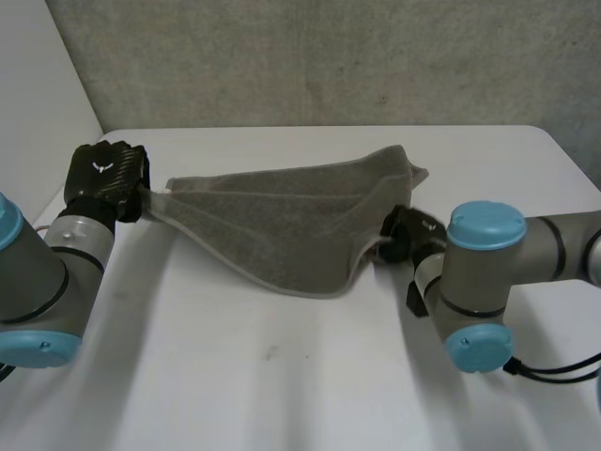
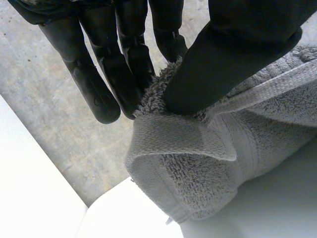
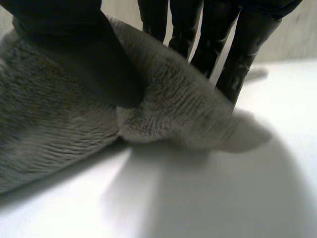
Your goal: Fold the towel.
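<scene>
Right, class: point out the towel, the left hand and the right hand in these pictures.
towel (image 1: 282,216), head view, middle of the grey cloth.
left hand (image 1: 105,169), head view, back of the hand.
right hand (image 3: 84,54), right wrist view, thumb pinching the towel.

Tabletop (image 1: 282,376) — white, plain. Contents: one grey towel (image 1: 282,225) — stretched crosswise over the far half, ends gathered, middle sagging toward the surface.
</scene>
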`<move>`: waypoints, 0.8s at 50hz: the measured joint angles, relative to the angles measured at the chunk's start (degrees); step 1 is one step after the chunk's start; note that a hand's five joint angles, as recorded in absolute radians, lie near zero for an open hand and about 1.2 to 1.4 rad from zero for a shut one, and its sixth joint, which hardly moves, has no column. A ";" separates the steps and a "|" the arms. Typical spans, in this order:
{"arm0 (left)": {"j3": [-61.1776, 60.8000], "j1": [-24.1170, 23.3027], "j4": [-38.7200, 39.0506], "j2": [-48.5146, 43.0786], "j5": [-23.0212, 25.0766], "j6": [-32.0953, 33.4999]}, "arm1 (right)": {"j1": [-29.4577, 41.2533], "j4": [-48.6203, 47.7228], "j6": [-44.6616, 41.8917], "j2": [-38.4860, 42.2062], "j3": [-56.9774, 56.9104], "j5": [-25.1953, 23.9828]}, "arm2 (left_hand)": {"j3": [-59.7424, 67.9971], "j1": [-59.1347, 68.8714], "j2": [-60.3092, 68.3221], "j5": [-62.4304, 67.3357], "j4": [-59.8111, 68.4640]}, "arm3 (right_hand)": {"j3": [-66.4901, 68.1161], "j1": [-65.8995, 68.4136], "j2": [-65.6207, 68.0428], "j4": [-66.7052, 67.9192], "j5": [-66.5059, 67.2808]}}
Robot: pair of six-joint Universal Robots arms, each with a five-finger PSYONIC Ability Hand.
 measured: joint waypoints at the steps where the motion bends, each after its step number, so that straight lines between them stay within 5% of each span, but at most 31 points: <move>1: -0.03 -0.01 -0.01 0.00 0.00 -0.01 | -0.18 -1.06 -0.62 -1.02 0.46 0.49 | 0.00 0.00 0.00 0.00 0.00 | 0.00 0.00 0.00 0.00 0.00; 9: -0.05 -0.13 -0.97 0.54 0.01 -0.06 | -2.38 -5.91 -9.34 -11.59 4.41 0.89 | 0.00 0.00 0.00 0.00 0.00 | 3.62 0.00 0.00 3.67 0.54; 19: 0.78 -0.17 -10.51 4.06 0.17 0.43 | -10.45 -2.96 -31.29 -23.33 7.03 -8.04 | 0.00 0.00 0.00 0.00 0.00 | 3.62 0.19 0.00 3.68 0.77; 32: -0.06 -0.17 -34.72 13.40 0.18 0.78 | -15.71 19.31 -65.17 -38.08 13.31 -10.72 | 0.00 0.00 0.00 0.00 0.00 | 3.62 1.20 0.00 3.88 0.90; 40: -1.57 -0.36 -47.37 15.11 0.21 1.86 | -17.64 27.54 -77.92 -41.92 20.15 -10.90 | 0.00 0.00 0.00 0.00 0.00 | 3.62 1.20 0.00 3.88 0.83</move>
